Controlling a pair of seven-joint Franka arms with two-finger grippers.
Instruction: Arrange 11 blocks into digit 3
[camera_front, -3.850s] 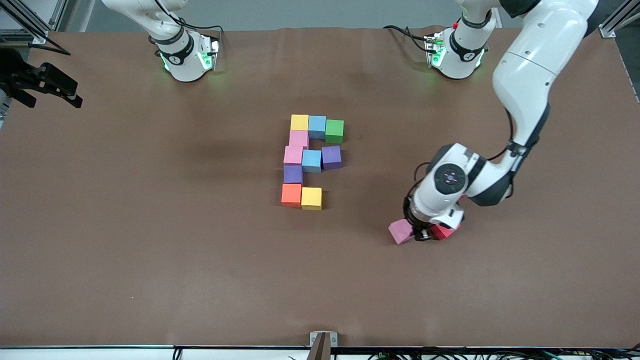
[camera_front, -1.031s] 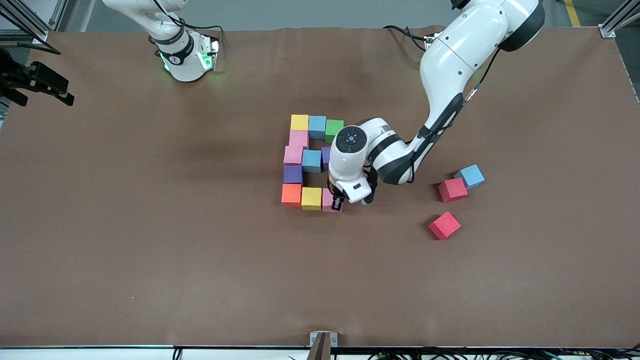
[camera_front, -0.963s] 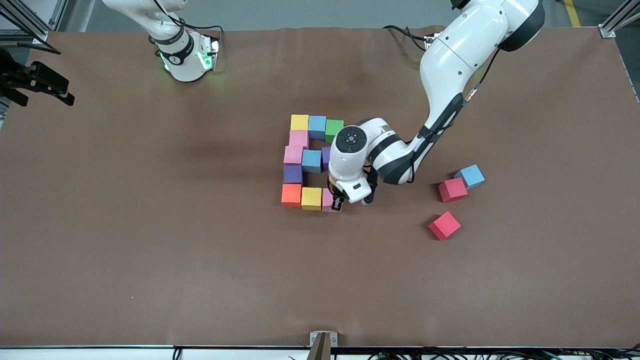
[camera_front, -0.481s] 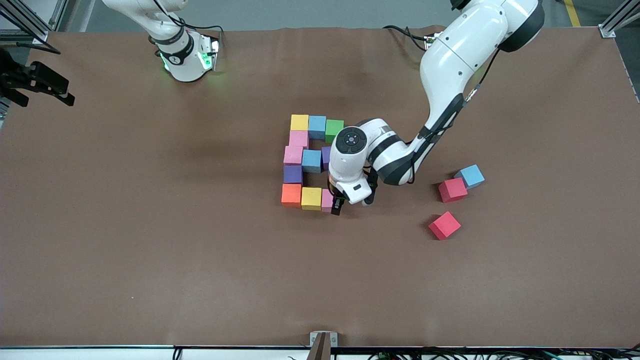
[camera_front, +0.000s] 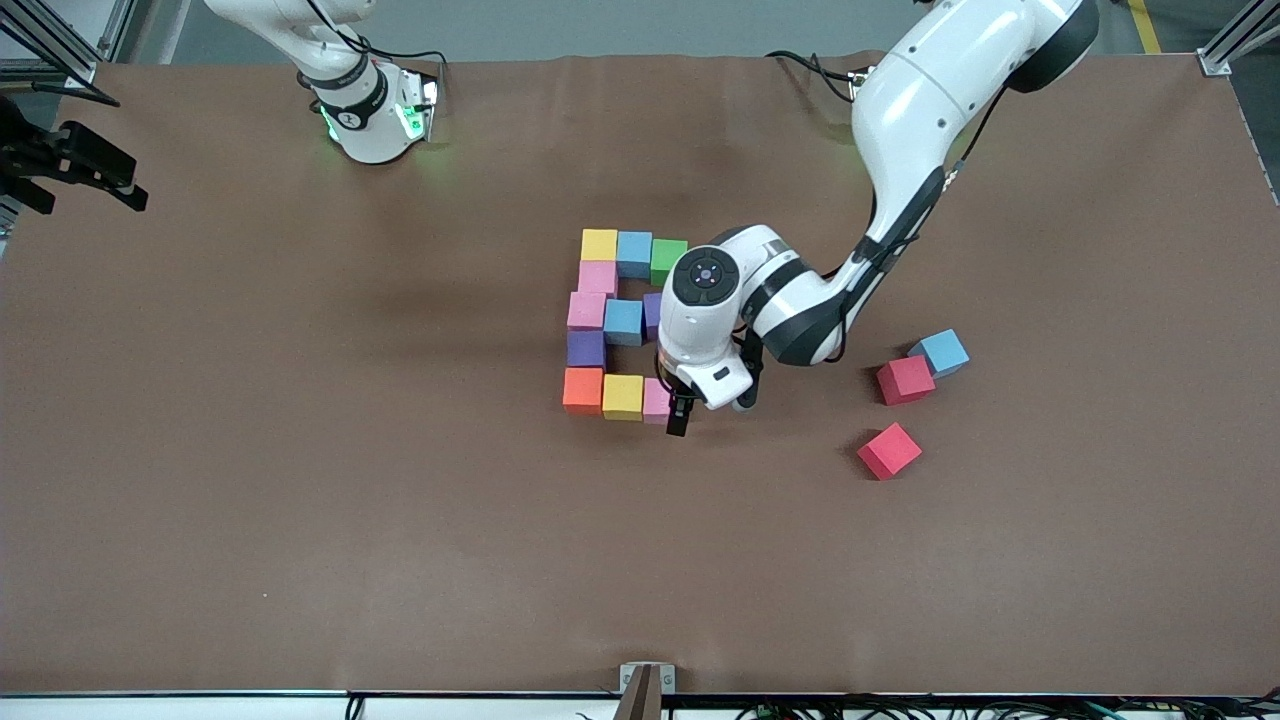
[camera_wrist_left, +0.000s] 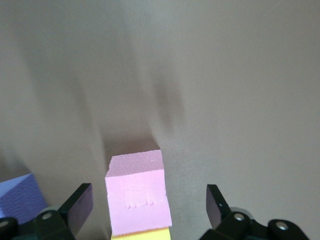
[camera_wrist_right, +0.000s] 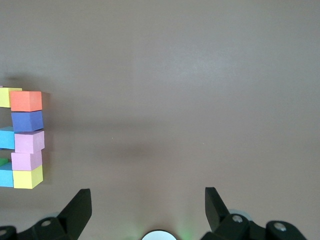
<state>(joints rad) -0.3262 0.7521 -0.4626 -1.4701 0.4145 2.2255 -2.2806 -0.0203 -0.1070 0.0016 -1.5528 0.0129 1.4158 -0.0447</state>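
the left gripper hangs at frame centre with fingers spread wide, astride a pink block it has let go of, which touches the yellow block in the digit 3. the right gripper waits, released, at upper left. two red cubes lie at centre right.

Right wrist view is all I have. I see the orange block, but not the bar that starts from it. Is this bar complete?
Observer: Yes, a pink block touches the yellow block next to the orange block.
Operator: Does the left gripper hold it?
Observer: No, the left gripper is open around it.
Operator: Are cubes left over?
Observer: A red cube, a second red cube and a light blue cube lie toward the left arm's end.
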